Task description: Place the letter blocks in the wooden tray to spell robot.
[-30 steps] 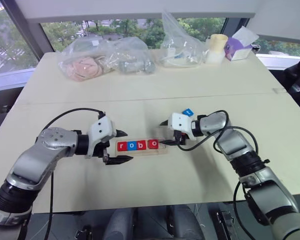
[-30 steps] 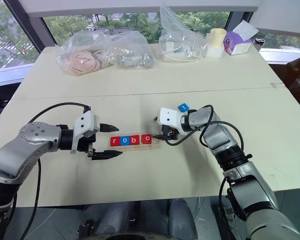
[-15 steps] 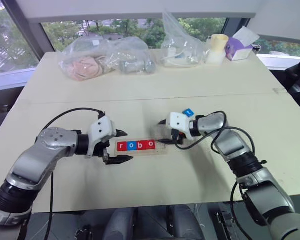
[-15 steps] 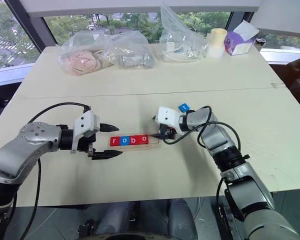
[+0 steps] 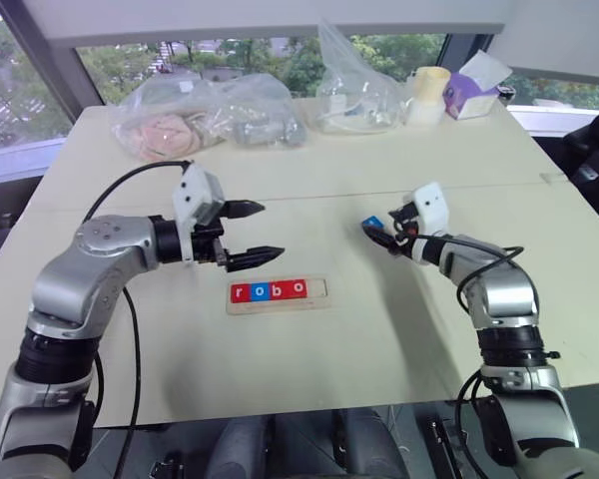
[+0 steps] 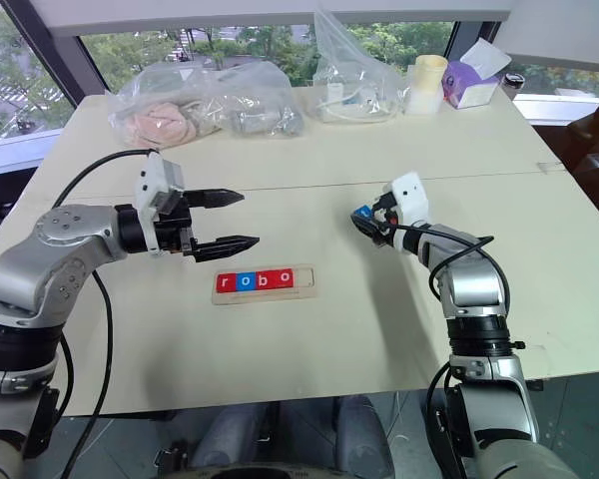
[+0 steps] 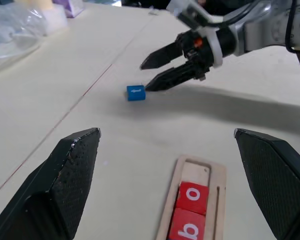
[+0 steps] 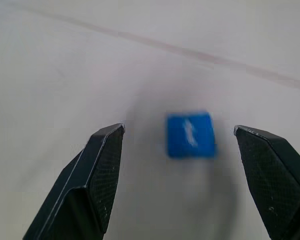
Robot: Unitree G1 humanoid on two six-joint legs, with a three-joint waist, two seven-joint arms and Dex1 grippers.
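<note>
Lying just ahead of the open right gripper (image 5: 381,234), the blue t block (image 5: 373,224)

Daylight from the windows (image 5: 40,90) behind the pale counter (image 5: 309,180) lights the scene brightly and evenly, with soft shadows falling toward the camera beneath both arms and a faint glare on the clear plastic bags (image 5: 210,120) at the far edge. The head views are sharp at centre, with straight lines bowing slightly toward the edges. In the right wrist view the blue t block (image 8: 190,135) is smeared by blur, and the near fingers (image 7: 65,185) in the left wrist view loom dark and soft-edged.
</note>
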